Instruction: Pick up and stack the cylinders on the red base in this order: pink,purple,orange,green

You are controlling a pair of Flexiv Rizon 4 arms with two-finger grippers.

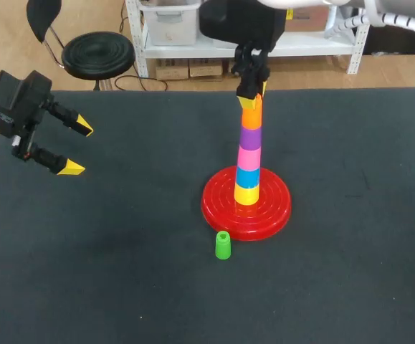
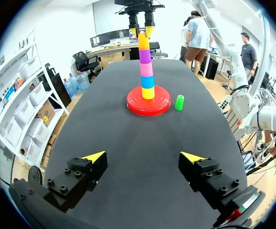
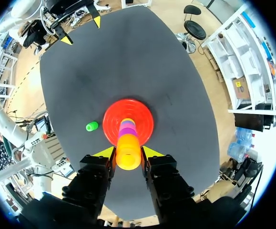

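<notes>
Gripping orange cylinder (image 1: 251, 115) in right pincer (image 1: 252, 89), upper centre, to seat on purple cylinder (image 1: 249, 135); parking left pincer (image 1: 78, 147) wide, far left, clear; leaving green cylinder (image 1: 223, 245) beside red base (image 1: 275, 209) for last

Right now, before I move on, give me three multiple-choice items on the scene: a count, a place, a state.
1. How many cylinders are in the stack on the base? A five; B three; C seven.
2. Where is the green cylinder? A atop the stack; B under the base; C on the table beside the base.
3. The right hand is: A open above the table; B shut on the orange cylinder atop the stack; C holding the green cylinder.
A: yellow, blue, pink, purple, orange show. C: it stands apart from the base's rim. B: the hand clamps it from both sides.
</notes>
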